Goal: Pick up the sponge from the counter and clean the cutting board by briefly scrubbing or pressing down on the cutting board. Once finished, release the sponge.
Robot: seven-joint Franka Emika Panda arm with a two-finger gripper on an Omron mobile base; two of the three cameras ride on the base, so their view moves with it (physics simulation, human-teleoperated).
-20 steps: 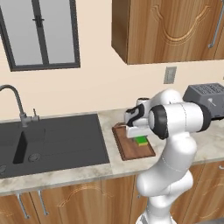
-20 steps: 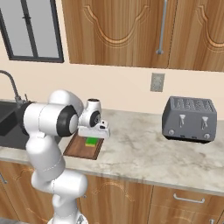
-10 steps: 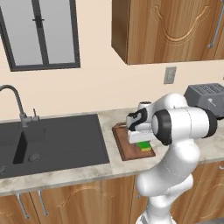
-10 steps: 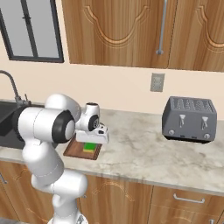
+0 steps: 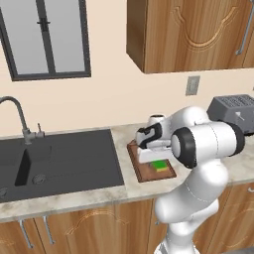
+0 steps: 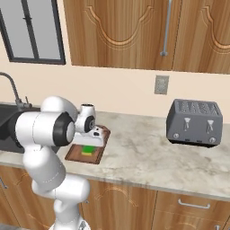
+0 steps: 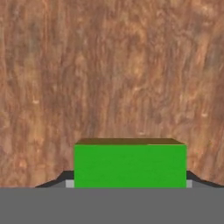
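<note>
The green sponge (image 7: pixel 130 165), with a thin yellow layer at its far edge, sits between my finger tips, whose dark corners flank it. My gripper (image 7: pixel 130 181) is shut on the sponge, low over the reddish-brown cutting board (image 7: pixel 109 65). From the base, the sponge (image 5: pixel 159 164) lies against the near part of the cutting board (image 5: pixel 144 172), under the hand and gripper (image 5: pixel 158 160). The right base view shows the same sponge (image 6: pixel 88 149) on the board (image 6: pixel 74 155) below the gripper (image 6: pixel 88 145). The board rests on the beige counter (image 6: pixel 143 152).
A black sink (image 5: pixel 59 158) with a faucet (image 5: pixel 20 116) lies left of the board. A grey toaster (image 6: pixel 194 122) stands at the back right of the counter (image 5: pixel 238 168). Wall cabinets hang above, and the counter's front edge is close to the board.
My hand has carried the sponge from the middle of the board toward its near end and lowered it. The elbow swung out toward the front.
</note>
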